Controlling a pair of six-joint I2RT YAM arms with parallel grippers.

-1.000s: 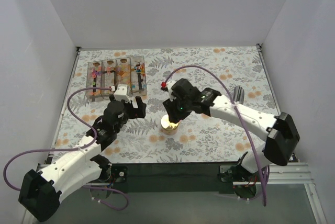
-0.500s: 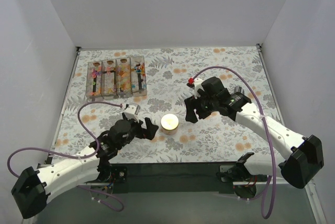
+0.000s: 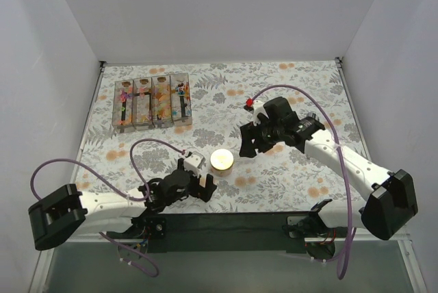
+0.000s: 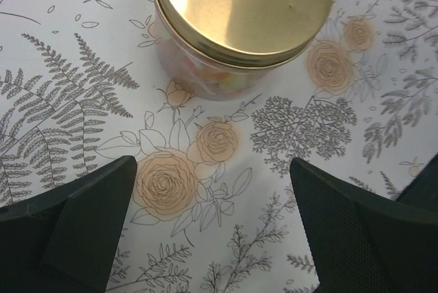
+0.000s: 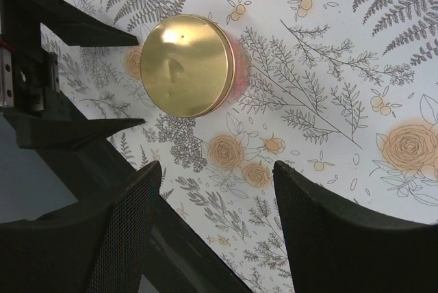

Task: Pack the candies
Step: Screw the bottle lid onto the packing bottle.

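Round clear jar [image 4: 205, 67], smooth gold metal lid [image 4: 241, 2], candies [image 4: 205, 79] inside; stands free on flower-printed tablecloth [image 4: 61, 67]. Flanking it, untouching, jaws wide and empty: left gripper [image 4: 212, 166], right gripper [image 5: 216, 170].

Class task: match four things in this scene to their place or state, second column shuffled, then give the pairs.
1 jar
2 clear boxes
3 left gripper
4 right gripper

A open, right of the jar
B in a row, far left
C gold lid on, between the grippers
D open, near-left of the jar

Pairs: 1-C, 2-B, 3-D, 4-A
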